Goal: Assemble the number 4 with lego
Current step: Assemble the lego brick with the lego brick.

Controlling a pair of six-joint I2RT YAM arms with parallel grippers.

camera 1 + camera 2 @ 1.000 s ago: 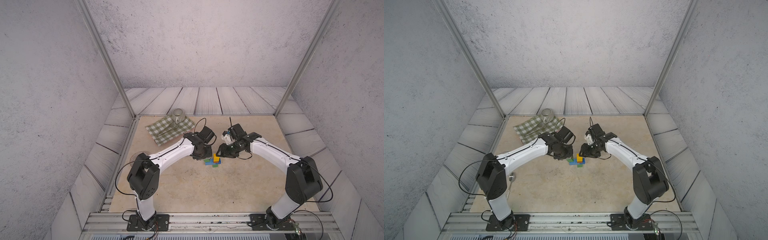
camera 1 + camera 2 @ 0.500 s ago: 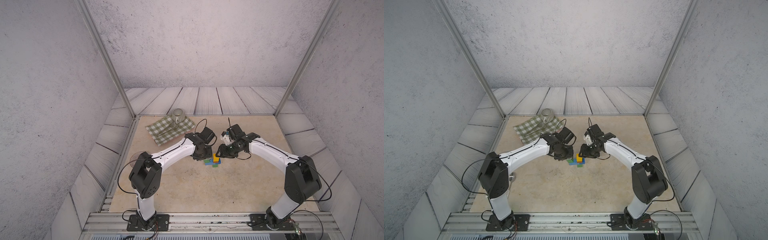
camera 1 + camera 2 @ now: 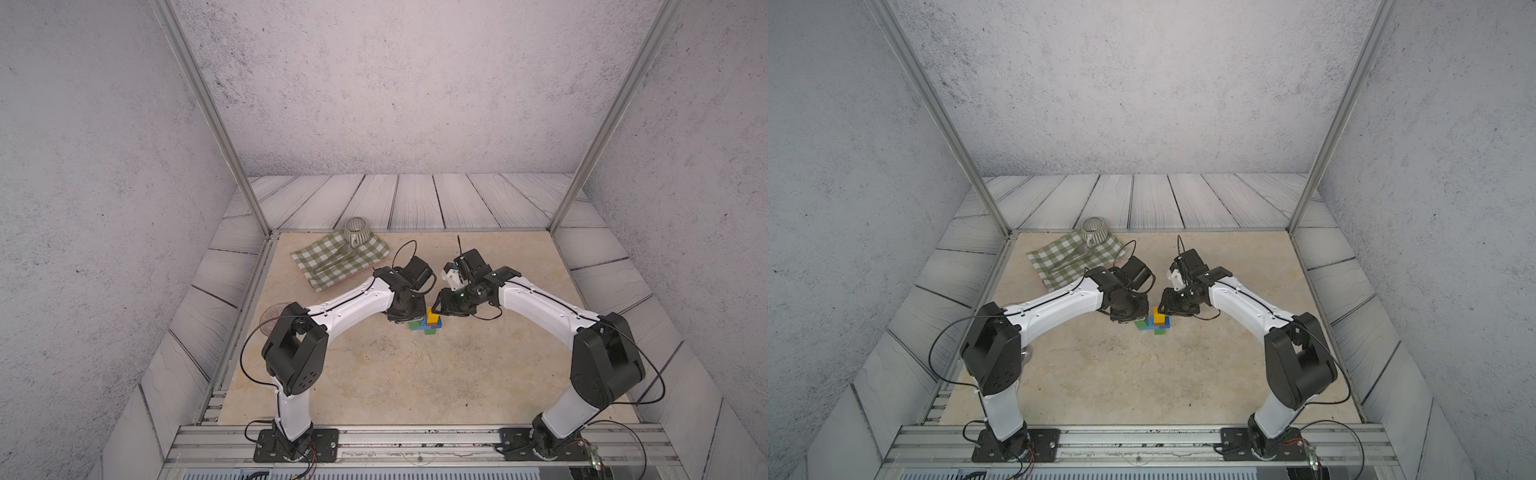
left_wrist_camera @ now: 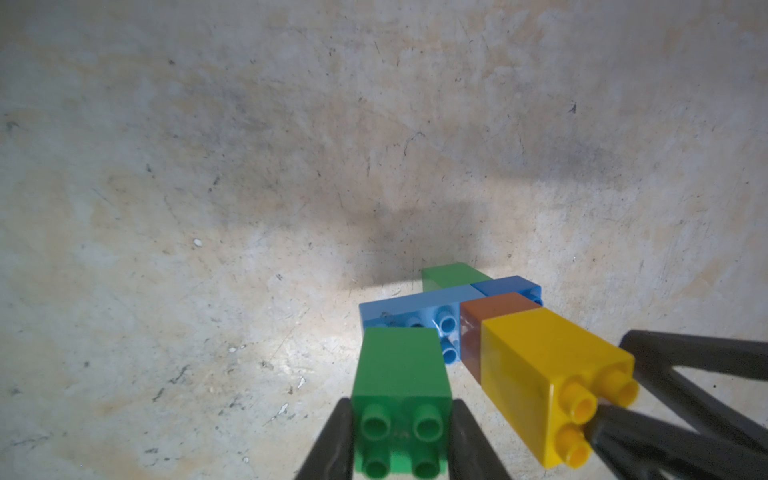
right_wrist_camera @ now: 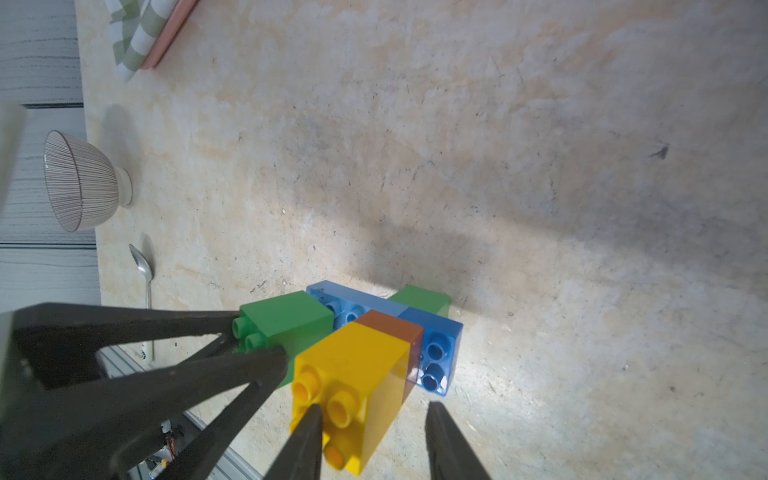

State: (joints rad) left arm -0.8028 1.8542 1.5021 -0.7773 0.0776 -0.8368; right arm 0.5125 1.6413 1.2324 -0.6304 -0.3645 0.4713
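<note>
Showing, in both top views, a scuffed beige table (image 3: 395,374) (image 3: 1121,374) closed in by grey speckled walls (image 3: 415,104), aluminium posts (image 3: 208,108) and pale planks (image 3: 415,199), with a checked cloth (image 3: 340,259) and ribbed cup (image 3: 356,229) at the far left corner. Standing upright near the table's middle, the number 4 (image 3: 424,325) (image 3: 1154,324), long axis running straight up from the table, yellow brick (image 3: 433,316) at the top. From the left wrist: left gripper (image 4: 401,405) clamped on the green brick (image 4: 399,365), studs turned toward the camera, blue crossbar (image 4: 415,305) lying across behind it, green stem (image 4: 449,276) farthest off. From the right wrist: right gripper (image 5: 372,405) with jaws narrowly parted, one fingertip (image 5: 309,424) over the yellow brick's studs, the other clear of its side, bare table showing between; striped bowl (image 5: 79,178) and spoon (image 5: 143,270) by the table's left edge.
</note>
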